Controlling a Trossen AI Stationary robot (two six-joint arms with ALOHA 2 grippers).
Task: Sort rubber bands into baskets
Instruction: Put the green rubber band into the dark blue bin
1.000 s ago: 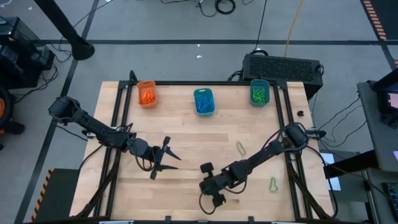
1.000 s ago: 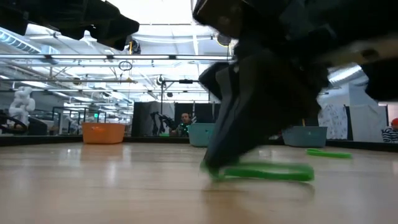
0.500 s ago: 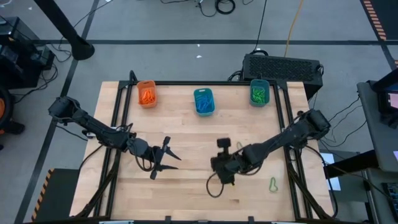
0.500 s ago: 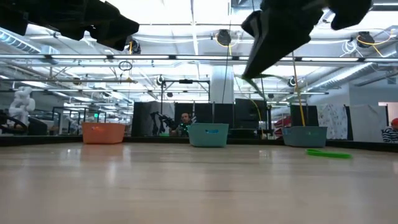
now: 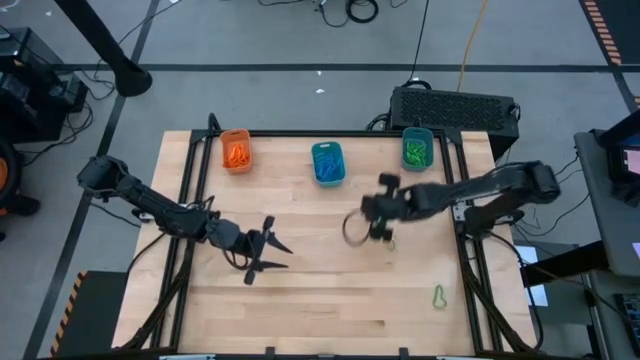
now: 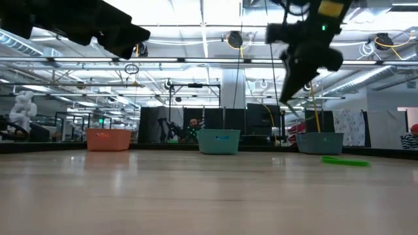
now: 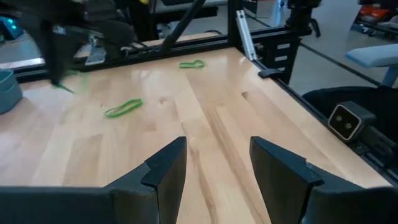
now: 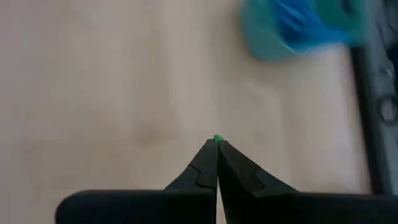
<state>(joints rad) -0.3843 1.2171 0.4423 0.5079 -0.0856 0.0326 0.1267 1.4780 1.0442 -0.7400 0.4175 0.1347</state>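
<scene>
Two arms | right hand [image 8: 216,142] raised, pinching green band [image 8: 217,137] | left hand [image 7: 214,163] spread, raised

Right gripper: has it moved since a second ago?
Yes. The right gripper, shut on a green rubber band, has moved from the table's near edge toward the right teal basket at the far side.

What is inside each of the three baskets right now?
From above, the orange basket holds orange bands, the middle basket blue bands, and the right basket green bands. Their number and anything beneath the top bands cannot be seen.
</scene>
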